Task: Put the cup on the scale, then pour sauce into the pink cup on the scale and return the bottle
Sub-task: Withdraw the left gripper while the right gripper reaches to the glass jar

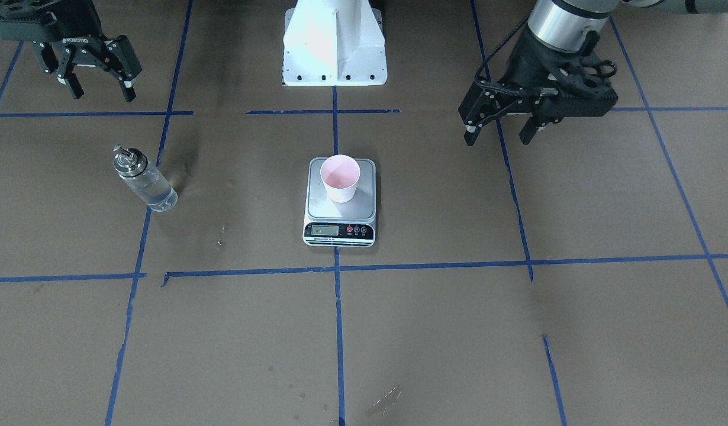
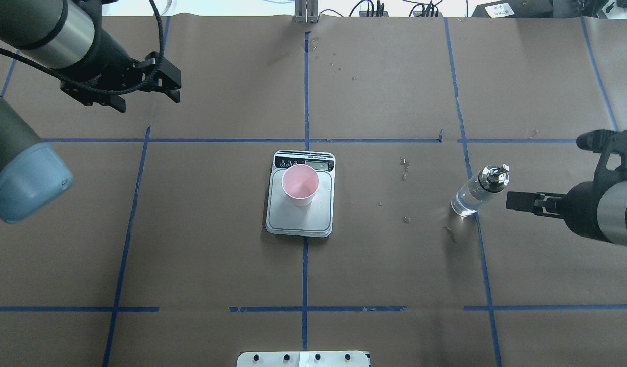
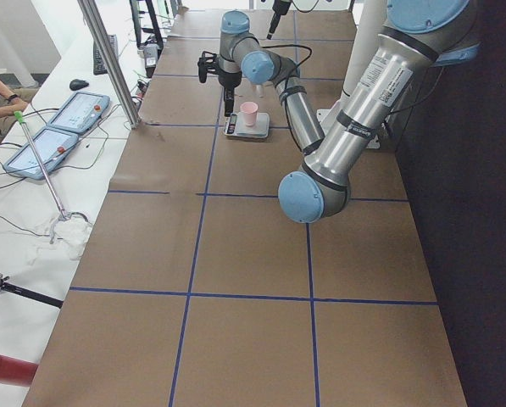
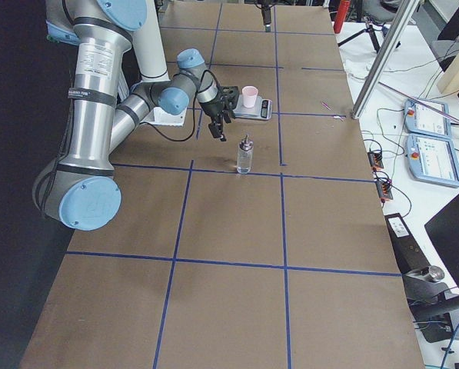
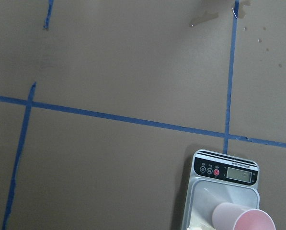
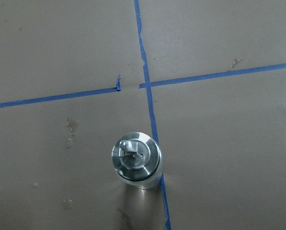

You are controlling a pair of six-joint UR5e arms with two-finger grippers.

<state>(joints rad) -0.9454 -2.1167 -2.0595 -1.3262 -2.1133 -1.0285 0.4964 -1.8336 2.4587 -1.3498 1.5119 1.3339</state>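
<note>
Space lay open on every side of the scale (image 1: 370,204), which sat alone at the middle of the brown paper tabletop (image 1: 458,331), across the centre blue tape line (image 1: 339,319). Its display end faced away from the robot's white base (image 1: 334,47). The far table edge, with cables beyond it, was well apart from everything on the table.

The left gripper (image 1: 499,137) hung raised over bare paper on the robot's left, well apart from the scale. Its fingers were spread and nothing lay between them. The right gripper (image 1: 102,92) hung raised on the robot's right, near the bottle (image 1: 144,180) but apart from it. Its fingers were likewise spread and empty, and its wrist view looked down onto the bottle's metal collar and spout. Small wet spots (image 2: 405,168) marked the paper between scale and bottle.

The cup (image 1: 340,177) stood upright around the middle of the scale's platform, well inside its rim. Its inside showed pink, and whether any liquid lay in it could not be told. The bottle stood upright on a blue tape line, well apart from the scale, with the sauce (image 1: 160,198) showing clear in its lower part.
</note>
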